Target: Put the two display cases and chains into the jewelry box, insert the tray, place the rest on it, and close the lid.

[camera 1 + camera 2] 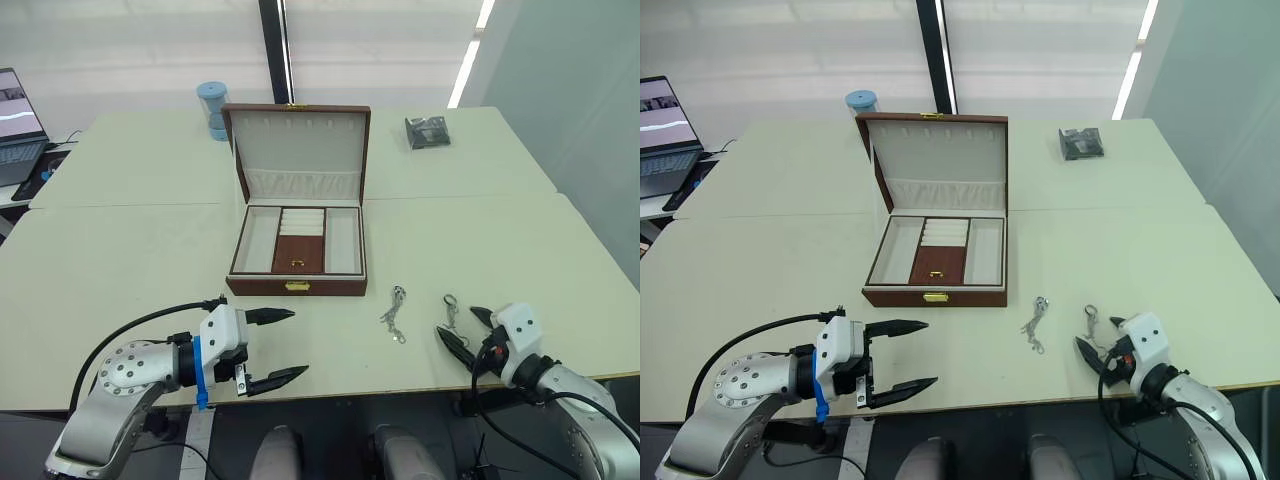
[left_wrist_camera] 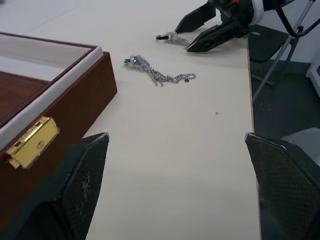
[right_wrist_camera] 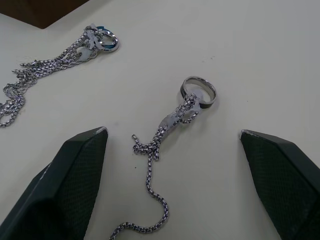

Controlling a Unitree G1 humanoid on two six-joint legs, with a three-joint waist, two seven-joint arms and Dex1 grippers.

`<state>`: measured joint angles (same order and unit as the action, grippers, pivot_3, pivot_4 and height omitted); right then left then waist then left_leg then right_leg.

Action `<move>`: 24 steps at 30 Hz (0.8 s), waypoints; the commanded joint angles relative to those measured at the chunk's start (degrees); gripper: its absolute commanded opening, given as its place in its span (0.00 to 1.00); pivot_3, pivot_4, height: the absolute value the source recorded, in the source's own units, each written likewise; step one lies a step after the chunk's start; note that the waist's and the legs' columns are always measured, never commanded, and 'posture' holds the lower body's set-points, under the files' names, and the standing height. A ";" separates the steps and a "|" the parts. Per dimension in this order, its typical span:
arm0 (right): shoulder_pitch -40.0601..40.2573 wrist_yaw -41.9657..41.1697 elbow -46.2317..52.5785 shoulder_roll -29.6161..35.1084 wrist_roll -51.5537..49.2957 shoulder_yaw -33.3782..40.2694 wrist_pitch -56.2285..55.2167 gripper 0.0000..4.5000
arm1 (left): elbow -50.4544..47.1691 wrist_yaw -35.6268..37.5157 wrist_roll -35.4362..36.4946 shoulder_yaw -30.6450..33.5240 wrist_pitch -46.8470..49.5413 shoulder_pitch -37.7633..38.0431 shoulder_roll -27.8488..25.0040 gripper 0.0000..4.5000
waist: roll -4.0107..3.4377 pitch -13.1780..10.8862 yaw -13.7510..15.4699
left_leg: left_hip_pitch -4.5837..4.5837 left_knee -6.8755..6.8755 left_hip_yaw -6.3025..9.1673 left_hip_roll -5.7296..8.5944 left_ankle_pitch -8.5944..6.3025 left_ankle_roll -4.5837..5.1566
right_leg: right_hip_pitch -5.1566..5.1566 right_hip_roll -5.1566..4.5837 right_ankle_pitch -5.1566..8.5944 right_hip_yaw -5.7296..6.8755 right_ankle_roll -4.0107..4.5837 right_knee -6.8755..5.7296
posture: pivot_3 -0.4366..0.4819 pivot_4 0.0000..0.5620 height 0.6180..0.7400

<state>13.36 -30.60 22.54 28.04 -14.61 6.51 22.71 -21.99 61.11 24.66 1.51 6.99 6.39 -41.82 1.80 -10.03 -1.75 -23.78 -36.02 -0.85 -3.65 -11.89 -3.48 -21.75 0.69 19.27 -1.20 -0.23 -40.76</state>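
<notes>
Reddish-brown, the one jewelry box [image 1: 297, 250] stands lid [image 1: 298, 152] up on the table [image 1: 130, 245], tray [image 1: 299, 243] inside. Two chains [image 1: 394, 311] lie right of it. Left gripper [image 1: 277, 346] gapes empty. In the right wrist view, the right gripper [image 3: 172, 170] straddles one ringed chain [image 3: 165, 131], wide open, holding nothing.

The 2 head views look forward and down from above the near edge of the surface [image 1: 120, 250], taking in the open jewelry box [image 1: 297, 285] at centre and both arms below. The left wrist view sits low and close beside the box's front wall and gold clasp [image 2: 31, 142], facing across the surface toward the right gripper [image 2: 197, 34]. The right wrist view looks steeply down from very near at 2 chains [image 3: 167, 122], which the head views and the left wrist view share.
</notes>
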 commanded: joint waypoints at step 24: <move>-2.29 3.87 -0.73 -1.05 0.64 -1.15 5.92 0.00 | -1.14 -0.41 0.55 -0.11 -0.53 -1.72 1.55 1.00 | 0.34 0.33 0.04 | 0.34 0.01 0.21 -0.03 -0.01 0.01 | 0.40 -0.02 0.10 0.04 -0.16 0.08 | 0.48 0.27 1.00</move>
<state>10.49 -27.18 22.39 26.93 -14.15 5.00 27.06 -22.00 61.06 24.71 1.46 6.35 4.84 -40.68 2.13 -9.70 -1.71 -23.43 -36.00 -0.64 -3.68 -11.90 -3.48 -21.35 0.67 19.36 -1.18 -0.39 -40.69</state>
